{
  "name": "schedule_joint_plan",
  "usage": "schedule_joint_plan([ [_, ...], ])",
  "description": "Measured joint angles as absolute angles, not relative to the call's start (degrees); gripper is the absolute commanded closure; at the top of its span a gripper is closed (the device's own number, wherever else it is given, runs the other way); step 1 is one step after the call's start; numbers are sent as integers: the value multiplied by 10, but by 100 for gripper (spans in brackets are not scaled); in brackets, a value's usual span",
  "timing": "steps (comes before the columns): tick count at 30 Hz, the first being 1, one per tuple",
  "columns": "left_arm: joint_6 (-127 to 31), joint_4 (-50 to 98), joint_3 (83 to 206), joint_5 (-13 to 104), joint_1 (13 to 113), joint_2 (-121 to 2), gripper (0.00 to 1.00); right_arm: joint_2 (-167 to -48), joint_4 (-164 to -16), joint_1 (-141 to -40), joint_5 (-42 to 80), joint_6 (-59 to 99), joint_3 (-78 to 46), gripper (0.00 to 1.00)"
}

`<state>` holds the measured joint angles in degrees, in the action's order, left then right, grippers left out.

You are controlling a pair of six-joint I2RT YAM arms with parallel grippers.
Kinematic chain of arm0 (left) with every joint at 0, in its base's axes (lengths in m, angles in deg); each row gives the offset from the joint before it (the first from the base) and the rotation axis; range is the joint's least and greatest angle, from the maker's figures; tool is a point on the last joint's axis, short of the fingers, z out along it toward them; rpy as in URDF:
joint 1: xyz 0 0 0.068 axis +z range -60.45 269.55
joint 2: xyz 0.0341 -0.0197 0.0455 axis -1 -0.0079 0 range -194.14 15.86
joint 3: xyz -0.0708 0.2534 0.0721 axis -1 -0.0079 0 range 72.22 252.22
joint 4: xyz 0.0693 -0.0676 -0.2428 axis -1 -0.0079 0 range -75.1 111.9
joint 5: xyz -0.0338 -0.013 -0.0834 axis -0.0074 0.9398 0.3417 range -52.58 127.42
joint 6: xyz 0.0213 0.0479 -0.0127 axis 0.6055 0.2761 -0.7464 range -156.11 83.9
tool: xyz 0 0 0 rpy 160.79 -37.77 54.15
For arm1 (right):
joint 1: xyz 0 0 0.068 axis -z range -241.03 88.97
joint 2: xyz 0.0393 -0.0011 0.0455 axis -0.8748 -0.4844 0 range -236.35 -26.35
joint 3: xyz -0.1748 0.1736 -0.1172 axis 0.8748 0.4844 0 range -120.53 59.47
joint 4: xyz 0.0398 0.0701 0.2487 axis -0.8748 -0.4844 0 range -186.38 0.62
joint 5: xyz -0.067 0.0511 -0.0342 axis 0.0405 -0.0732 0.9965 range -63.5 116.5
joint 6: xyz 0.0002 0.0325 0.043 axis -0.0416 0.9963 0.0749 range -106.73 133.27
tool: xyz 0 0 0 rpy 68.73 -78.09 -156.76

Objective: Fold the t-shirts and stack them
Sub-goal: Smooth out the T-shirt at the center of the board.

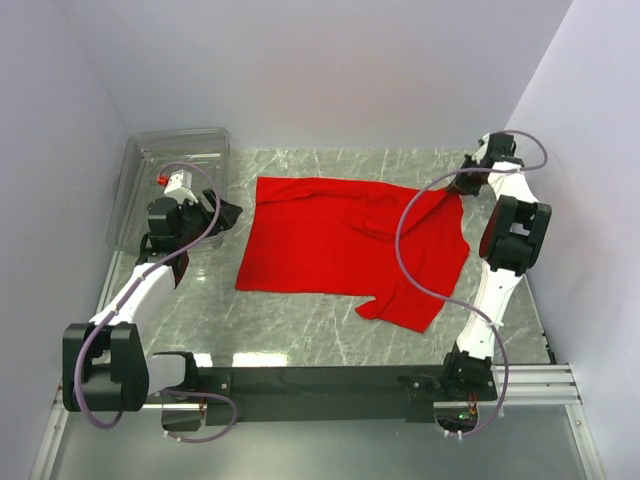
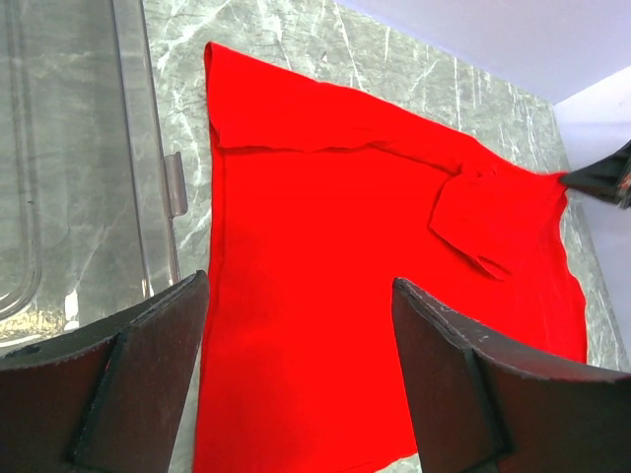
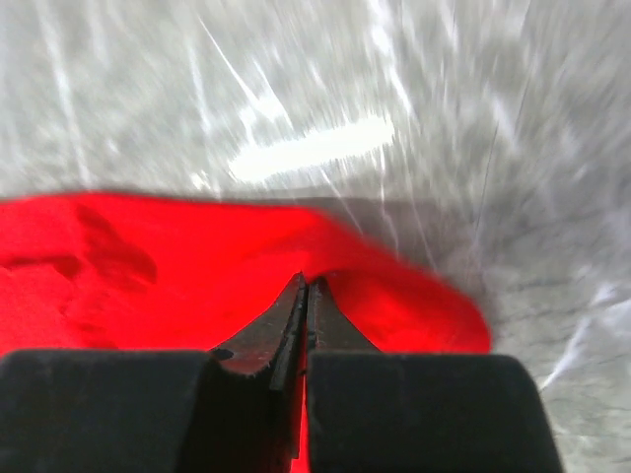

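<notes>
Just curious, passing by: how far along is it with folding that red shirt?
Barely started. The plain red cloth t-shirt lies spread mostly flat on the grey marble table, no neat fold visible. In hand: the right gripper is shut on its far right corner; the left gripper hangs open. Folding and stacking remain.

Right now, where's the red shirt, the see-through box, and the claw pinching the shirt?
red t-shirt point(image 1: 340, 235): top view, middle of its body.
clear bin point(image 1: 200, 150): top view, bare floor near its far corner.
right gripper point(image 3: 304, 288): right wrist view, where its closed fingertips meet on the cloth.
</notes>
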<state>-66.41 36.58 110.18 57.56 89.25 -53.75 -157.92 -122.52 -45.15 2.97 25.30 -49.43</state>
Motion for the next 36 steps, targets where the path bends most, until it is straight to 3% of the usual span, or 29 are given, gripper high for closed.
schedule_joint_plan([
  [8,-664,366,1102,575,893,-537,20,-1586,-1222,-451,47,234,-573,100],
  [16,-663,366,1102,575,893,-538,20,-1630,-1231,-450,62,216,-588,80],
  [31,-664,365,1114,586,892,-558,17,-1631,-1225,-444,64,232,-576,66],
  [36,-664,365,1129,586,879,-576,16,-1573,-1207,-444,49,210,-485,51],
])
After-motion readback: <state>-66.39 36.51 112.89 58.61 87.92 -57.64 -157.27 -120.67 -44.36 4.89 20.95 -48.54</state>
